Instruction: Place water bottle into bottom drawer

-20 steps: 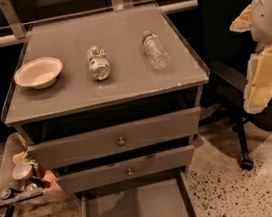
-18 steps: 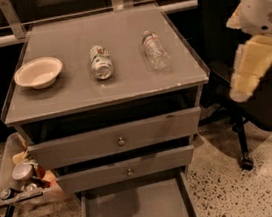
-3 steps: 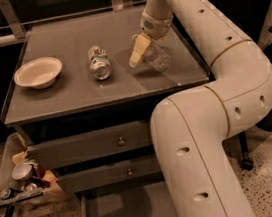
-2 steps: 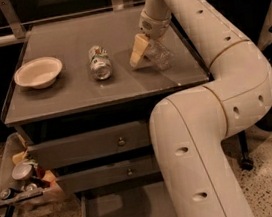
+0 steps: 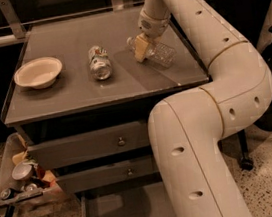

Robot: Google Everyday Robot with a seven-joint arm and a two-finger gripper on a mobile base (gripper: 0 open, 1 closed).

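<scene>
The water bottle point(image 5: 157, 53), clear crinkled plastic, lies on its side at the right middle of the grey cabinet top point(image 5: 74, 96). My gripper point(image 5: 141, 47) is down at the bottle's neck end, touching it, with my white arm arching in from the right and front. The bottom drawer point(image 5: 121, 214) stands pulled out at floor level below the cabinet; my arm covers its right part.
A metal can point(image 5: 99, 62) lies left of the bottle, and a cream bowl point(image 5: 38, 72) sits further left. Two shut upper drawers have small knobs point(image 5: 121, 141). A cluttered low cart point(image 5: 18, 178) stands at the left, a black chair point(image 5: 267, 87) at the right.
My arm has swung in from the right over the cabinet top and lowered the gripper onto the bottle. The bottle now lies more slanted. In the last second the bottle turned as the gripper closed on it.
</scene>
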